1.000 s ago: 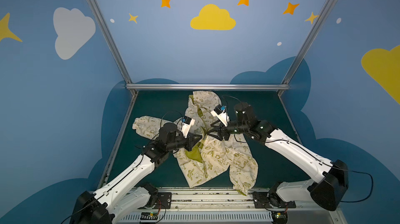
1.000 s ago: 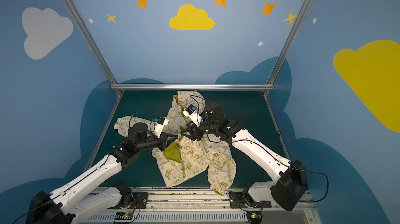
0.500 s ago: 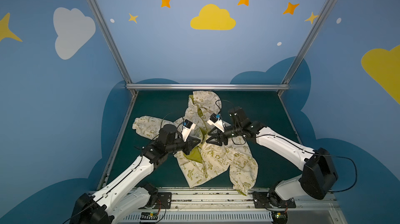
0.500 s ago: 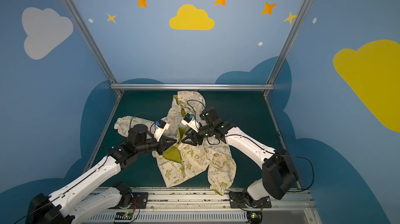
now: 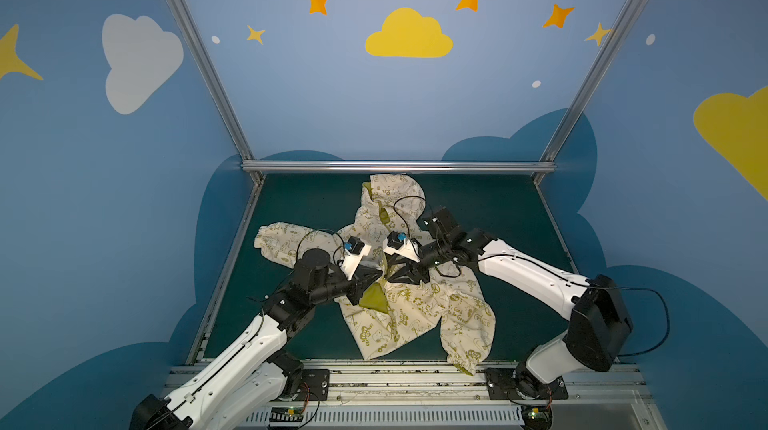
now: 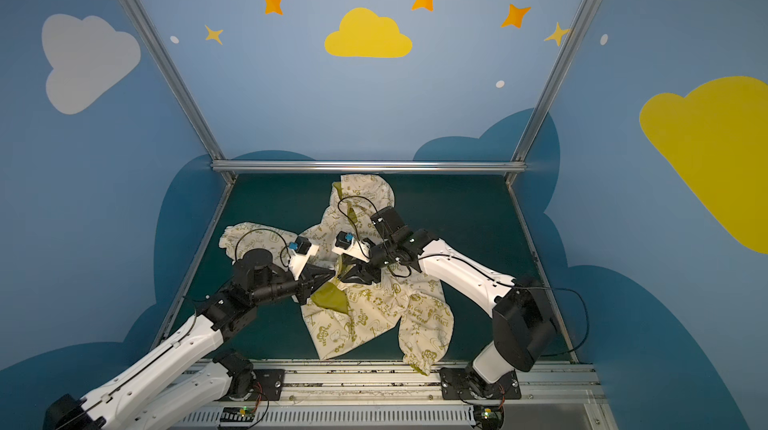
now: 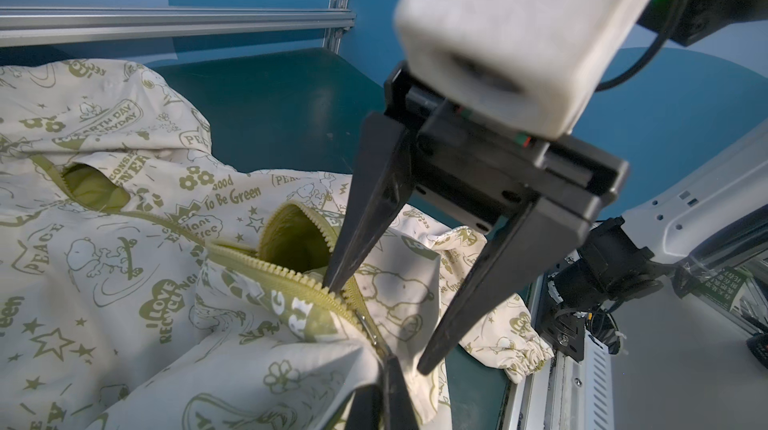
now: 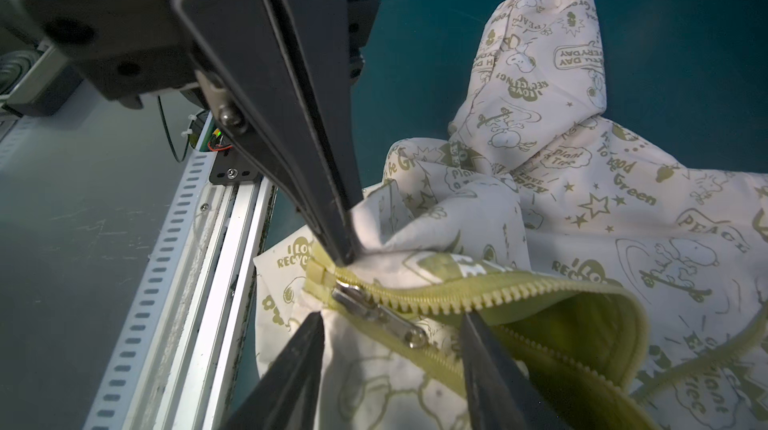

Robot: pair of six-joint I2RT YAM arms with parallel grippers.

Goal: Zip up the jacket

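Since a second ago the right claw [image 7: 378, 326] has slid toward 9 o'clock, closing in on the left claw [image 8: 345, 251] with its jaws narrower; the jacket [image 5: 415, 315] has not shifted. Left claw is clamped tight on a fold of cream fabric just beside the bottom end of the zipper [image 8: 478, 295]. Right claw's jaws stand partly apart, straddling the metal slider [image 8: 361, 303] and its pull tab. One fingertip [image 7: 334, 278] sits at the zipper teeth, and nothing is gripped. Above the slider the zipper gapes, showing olive lining [image 5: 372, 297].

Jacket lies mid-tabletop [image 5: 490, 216]. Its hood [image 5: 390, 195] is at 12 o'clock, almost at the back rail [image 5: 395, 166]. One sleeve [image 5: 282, 241] reaches to 10 o'clock. The other sleeve's cuff [image 5: 461, 363] is at 5 o'clock, against the front rail [image 5: 395, 369]. Bare tabletop shows at 2 to 3 and at 7 to 8 o'clock.
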